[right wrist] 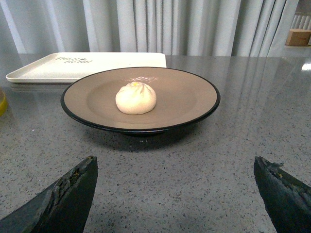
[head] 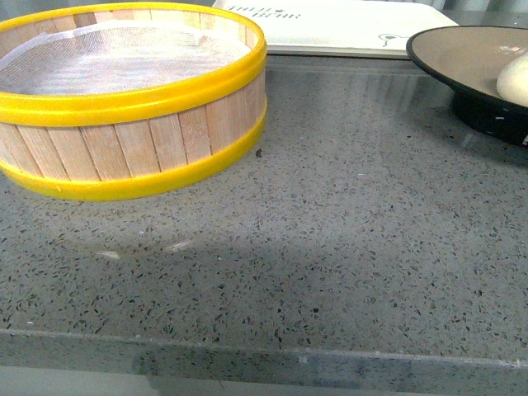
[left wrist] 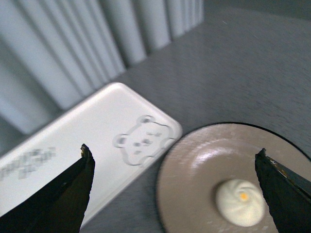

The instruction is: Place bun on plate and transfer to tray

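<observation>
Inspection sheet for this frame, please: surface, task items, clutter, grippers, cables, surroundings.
Surface: grey speckled countertop, with a few small specks.
Bun: sits near the middle of the plate, pleats up.
Plate: stands on its foot on the counter, close beside the tray and not on it.
Tray: white and bare, at the back of the counter.
Clutter: yellow-rimmed steamer basket with a white liner, no bun seen in it.
Left gripper: open, empty, above the plate and the tray corner.
Right gripper: open, empty, low over the counter and facing the plate.
Cables: nothing seen.
Surroundings: pale curtain behind the counter.
</observation>
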Motion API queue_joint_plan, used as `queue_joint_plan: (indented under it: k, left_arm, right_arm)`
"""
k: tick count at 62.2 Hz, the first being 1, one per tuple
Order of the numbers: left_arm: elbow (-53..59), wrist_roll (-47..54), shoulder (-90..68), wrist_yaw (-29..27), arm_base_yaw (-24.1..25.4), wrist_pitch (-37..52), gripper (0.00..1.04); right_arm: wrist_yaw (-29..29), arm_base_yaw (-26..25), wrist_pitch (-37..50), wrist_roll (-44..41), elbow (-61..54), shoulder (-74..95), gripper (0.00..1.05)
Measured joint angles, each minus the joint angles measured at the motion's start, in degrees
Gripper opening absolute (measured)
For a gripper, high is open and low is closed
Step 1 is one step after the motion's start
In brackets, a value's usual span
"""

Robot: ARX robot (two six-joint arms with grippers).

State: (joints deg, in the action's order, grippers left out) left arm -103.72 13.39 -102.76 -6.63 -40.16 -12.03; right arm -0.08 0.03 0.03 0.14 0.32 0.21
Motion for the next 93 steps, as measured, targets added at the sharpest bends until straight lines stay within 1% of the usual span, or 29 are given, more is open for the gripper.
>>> queue_joint_plan:
  k: [3,7,13,22,32,33,36,40,42,46,50,56,57,58,61,63,64,79,93]
  left_arm:
    - [5.6,0.6,6.0,-0.9,2.2,1.8,0.98]
    - [16.4,1.9,16.3,-2.2,6.8,4.0,0.98]
    - [26.9,1.9,25.4,-1.7,11.6,4.1,0.98]
    - [39.9,0.5,37.4,2.0,19.6,2.9,0.98]
    - [48.8,-1.6,47.6,6.0,29.6,2.3,0.98]
    - [49.5,-2.0,48.2,5.5,30.2,2.8,0.97]
    - [54.6,-5.5,51.5,2.5,32.9,9.5,0.89]
    - [61.6,-8.7,55.5,5.5,37.3,17.4,0.78]
    - [65.0,-10.0,57.3,5.8,38.6,20.1,0.73]
    - [70.8,-11.3,60.3,5.8,39.8,23.2,0.62]
    - [75.3,-12.2,62.4,6.3,39.9,24.9,0.51]
    - [81.8,-12.7,65.0,6.5,40.0,27.2,0.30]
    - [83.1,-12.7,65.8,6.6,40.0,27.6,0.25]
    - [83.5,-12.7,66.1,6.6,40.0,27.7,0.23]
    - [85.9,-12.9,68.0,6.6,40.0,28.7,0.10]
    - [86.9,-12.9,68.8,6.6,40.0,29.0,0.05]
    - [87.2,-13.1,69.1,6.6,40.0,29.0,0.04]
    - [93.4,-13.3,74.1,6.6,40.0,29.7,0.04]
    - [96.6,-13.3,78.1,6.6,40.0,29.6,0.04]
  right_arm:
    - [0.0,0.0,0.0,0.0,0.0,0.0,0.96]
    - [0.0,0.0,0.0,0.0,0.0,0.0,0.96]
    - [0.0,0.0,0.0,0.0,0.0,0.0,0.96]
    - [0.0,0.0,0.0,0.0,0.0,0.0,0.96]
    - [0.0,0.0,0.0,0.0,0.0,0.0,0.96]
    - [0.0,0.0,0.0,0.0,0.0,0.0,0.96]
    - [0.0,0.0,0.0,0.0,0.0,0.0,0.96]
    - [0.0,0.0,0.0,0.0,0.0,0.0,0.96]
    - [0.0,0.0,0.0,0.0,0.0,0.0,0.96]
    - [0.0,0.0,0.0,0.0,0.0,0.0,0.96]
    - [0.0,0.0,0.0,0.0,0.0,0.0,0.96]
    - [0.0,0.0,0.0,0.0,0.0,0.0,0.96]
    - [0.0,0.0,0.0,0.0,0.0,0.0,0.96]
    - [0.0,0.0,0.0,0.0,0.0,0.0,0.96]
    - [0.0,0.0,0.0,0.0,0.0,0.0,0.96]
    - [0.0,0.0,0.0,0.0,0.0,0.0,0.96]
    - [0.0,0.0,0.0,0.0,0.0,0.0,0.96]
    - [0.0,0.0,0.0,0.0,0.0,0.0,0.96]
    - [0.0,0.0,0.0,0.0,0.0,0.0,0.96]
